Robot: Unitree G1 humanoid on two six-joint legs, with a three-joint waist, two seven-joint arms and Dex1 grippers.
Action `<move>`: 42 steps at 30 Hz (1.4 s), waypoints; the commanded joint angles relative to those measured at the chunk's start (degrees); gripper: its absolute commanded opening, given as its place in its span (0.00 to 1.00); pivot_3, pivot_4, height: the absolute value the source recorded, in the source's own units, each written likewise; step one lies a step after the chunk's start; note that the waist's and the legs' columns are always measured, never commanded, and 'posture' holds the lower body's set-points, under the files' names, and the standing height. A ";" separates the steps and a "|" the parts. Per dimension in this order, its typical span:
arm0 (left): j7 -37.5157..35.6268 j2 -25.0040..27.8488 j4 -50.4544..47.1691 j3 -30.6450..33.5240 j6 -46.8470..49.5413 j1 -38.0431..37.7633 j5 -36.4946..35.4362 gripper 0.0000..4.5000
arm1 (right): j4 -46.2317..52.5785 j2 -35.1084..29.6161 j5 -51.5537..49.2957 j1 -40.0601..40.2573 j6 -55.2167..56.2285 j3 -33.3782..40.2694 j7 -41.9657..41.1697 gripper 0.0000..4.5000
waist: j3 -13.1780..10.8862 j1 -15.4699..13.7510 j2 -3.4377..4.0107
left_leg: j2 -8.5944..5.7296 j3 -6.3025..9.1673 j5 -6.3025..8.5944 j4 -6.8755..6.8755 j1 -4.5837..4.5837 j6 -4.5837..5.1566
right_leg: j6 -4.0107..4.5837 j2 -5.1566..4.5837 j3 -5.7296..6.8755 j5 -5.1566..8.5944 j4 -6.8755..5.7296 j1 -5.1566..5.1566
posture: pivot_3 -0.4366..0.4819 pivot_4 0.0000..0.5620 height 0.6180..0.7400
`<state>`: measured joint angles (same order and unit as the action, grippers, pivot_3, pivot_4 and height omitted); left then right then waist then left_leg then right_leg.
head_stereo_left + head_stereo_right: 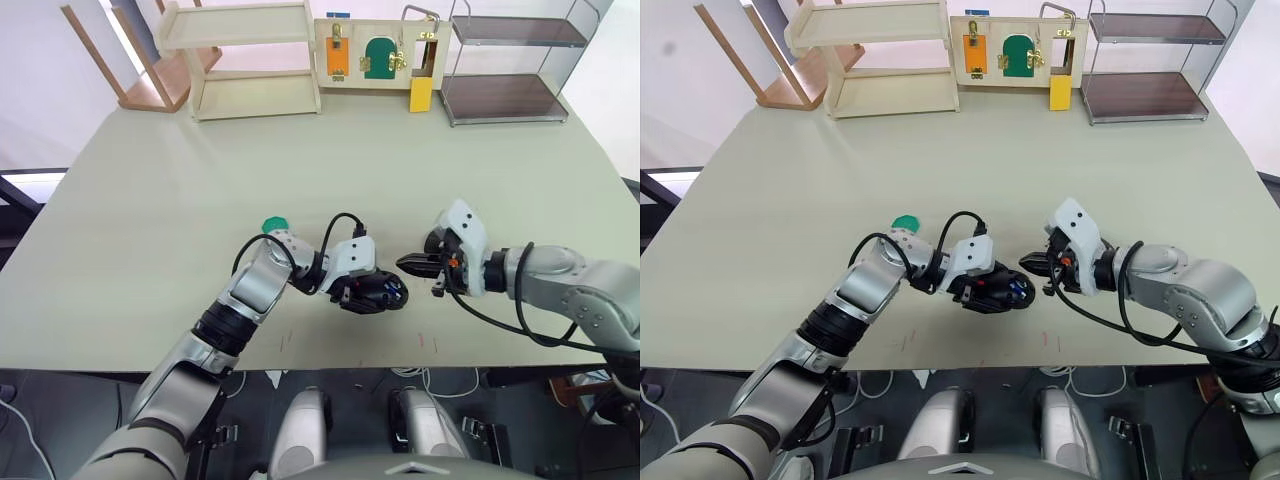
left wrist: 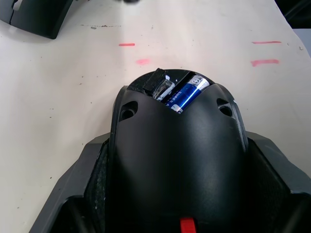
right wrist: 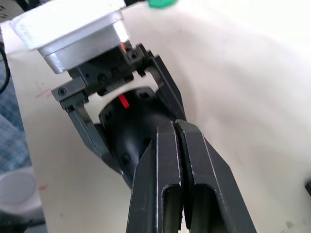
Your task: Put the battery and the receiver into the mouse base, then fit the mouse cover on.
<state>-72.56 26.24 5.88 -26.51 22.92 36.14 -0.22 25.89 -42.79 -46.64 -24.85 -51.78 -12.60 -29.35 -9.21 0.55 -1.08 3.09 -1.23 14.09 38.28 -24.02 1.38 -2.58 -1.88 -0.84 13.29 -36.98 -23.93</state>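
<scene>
- We see the left gripper [image 1: 372,292] clamped on the mouse base [image 2: 177,160] — its matte black fingers [image 3: 85,127] press against both flanks of the oval shell, holding it low over the table's near edge.
- The base shows a smooth rounded black surface with small round recesses and a red mark; at its open end the battery [image 2: 187,94], a glossy blue cylinder, lies in its slot, partly covered.
- Beside the battery sits a small black-and-clear piece; we cannot tell what it is.
- The right gripper [image 1: 408,264] points at the base from the right, its two flat black fingers [image 3: 167,170] pressed together with nothing between them.
- The table [image 1: 180,200] is pale, matte — with faint red marks near its front edge.
- A green piece [image 1: 274,225] lies just beyond the left wrist.
</scene>
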 commanded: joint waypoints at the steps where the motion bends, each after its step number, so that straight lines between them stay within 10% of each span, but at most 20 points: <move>1: -0.74 1.19 1.14 -2.33 2.79 -1.94 0.77 0.66 | -0.32 1.64 5.50 1.75 7.14 -0.05 -3.98 0.01 | 0.00 0.02 0.00 | 0.00 -0.01 0.00 0.00 0.02 0.00 | 0.00 0.00 -0.01 0.00 0.00 0.02 | 0.48 0.27 1.00; 42: -0.04 1.72 -0.55 -2.40 4.18 -2.98 0.47 0.66 | -13.79 10.24 28.20 11.64 22.66 -3.94 -16.84 0.01 | 0.05 0.23 0.00 | 0.05 -0.04 0.00 0.04 0.40 0.00 | 0.15 0.15 -0.12 -0.06 -0.28 0.23 | 0.48 0.27 1.00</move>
<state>-71.72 27.19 3.61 -26.42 25.49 35.22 -0.24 14.23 -32.46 -19.92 -14.98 -27.99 -15.39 -45.83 -9.16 0.78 -1.08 3.14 -1.27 14.09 38.31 -23.62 1.38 -2.43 -1.74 -0.97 13.22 -37.26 -23.70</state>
